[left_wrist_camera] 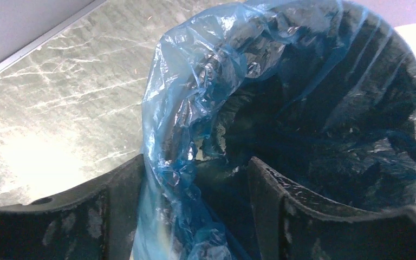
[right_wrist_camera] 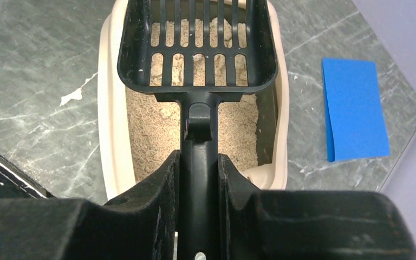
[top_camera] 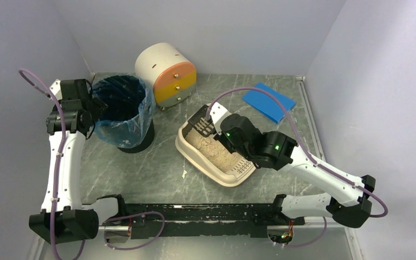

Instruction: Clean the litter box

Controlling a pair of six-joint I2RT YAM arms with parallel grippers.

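Observation:
The beige litter box with tan litter sits mid-table, and its rim also shows in the right wrist view. My right gripper is above it, shut on the handle of a black slotted scoop. In the right wrist view the gripper clamps the handle, and the scoop's empty basket hangs over the far end of the litter. My left gripper is at the left rim of the black bin. In the left wrist view, the gripper straddles the rim and blue liner.
A white drawer unit with orange and yellow fronts stands at the back. A blue flat pad lies at the back right, also seen in the right wrist view. A small white scrap lies left of the litter box. Walls enclose three sides.

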